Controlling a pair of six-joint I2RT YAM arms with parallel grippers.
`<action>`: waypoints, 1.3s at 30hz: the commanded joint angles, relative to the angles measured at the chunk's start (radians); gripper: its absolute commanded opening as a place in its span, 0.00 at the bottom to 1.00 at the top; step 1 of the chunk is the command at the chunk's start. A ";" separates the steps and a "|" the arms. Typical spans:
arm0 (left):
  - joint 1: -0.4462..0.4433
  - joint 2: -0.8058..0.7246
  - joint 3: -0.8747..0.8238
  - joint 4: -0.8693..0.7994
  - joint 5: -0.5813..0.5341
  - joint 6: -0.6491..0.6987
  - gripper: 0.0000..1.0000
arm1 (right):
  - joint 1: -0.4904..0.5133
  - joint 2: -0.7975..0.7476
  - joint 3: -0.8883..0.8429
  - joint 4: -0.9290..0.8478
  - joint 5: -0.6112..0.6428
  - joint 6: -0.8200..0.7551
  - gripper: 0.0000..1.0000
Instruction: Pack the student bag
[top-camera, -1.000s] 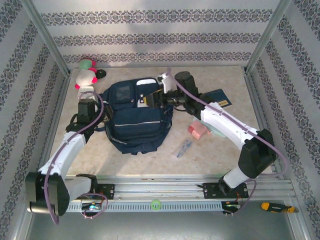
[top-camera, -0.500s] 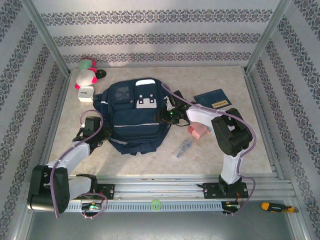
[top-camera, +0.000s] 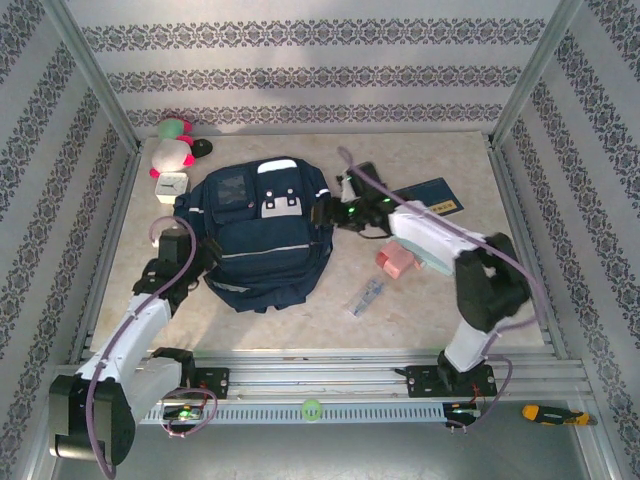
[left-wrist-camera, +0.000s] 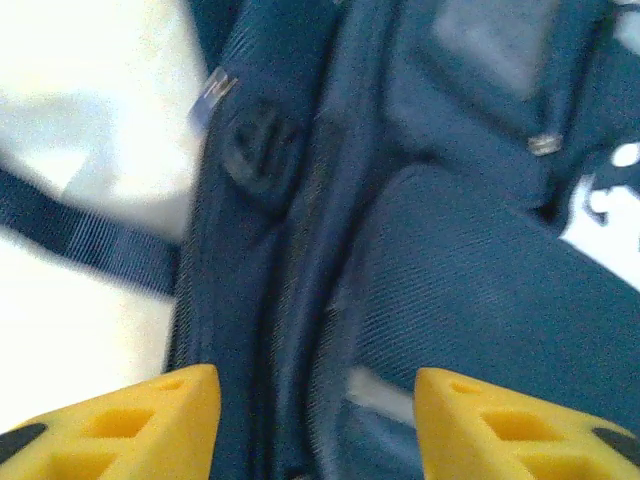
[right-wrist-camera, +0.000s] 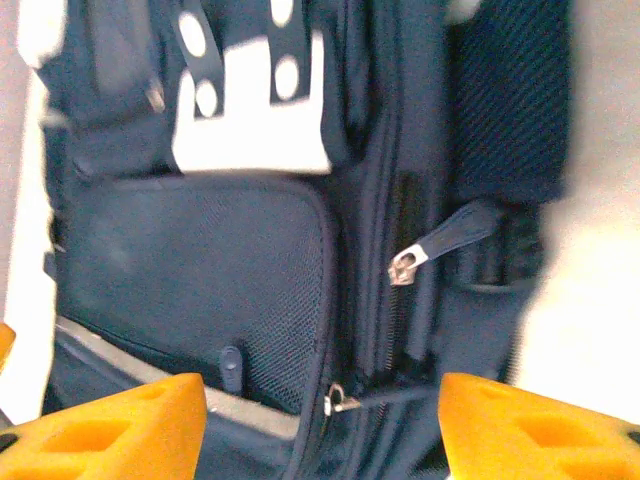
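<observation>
Navy student bag (top-camera: 255, 240) shifted left | left fingers (left-wrist-camera: 130, 425) apart | right fingers (right-wrist-camera: 110, 425) apart

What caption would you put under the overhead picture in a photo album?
The left hand and right hand flank the navy student bag lying flat on the table.

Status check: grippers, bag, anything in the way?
Left gripper jaws open over student bag, left side. Right gripper jaws open at its right-side zips. Nothing held. Pink box and blue booklet lie right of it.
</observation>
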 joint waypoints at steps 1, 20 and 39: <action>-0.025 0.021 0.100 0.036 0.020 0.166 0.61 | -0.097 -0.149 -0.007 -0.239 0.068 -0.109 0.66; -0.256 0.703 0.698 0.199 0.236 0.428 0.72 | -0.805 -0.083 -0.305 0.227 -0.263 0.253 0.64; -0.481 1.580 1.686 0.182 0.285 0.217 0.73 | -0.787 0.178 -0.223 0.352 -0.180 0.335 0.63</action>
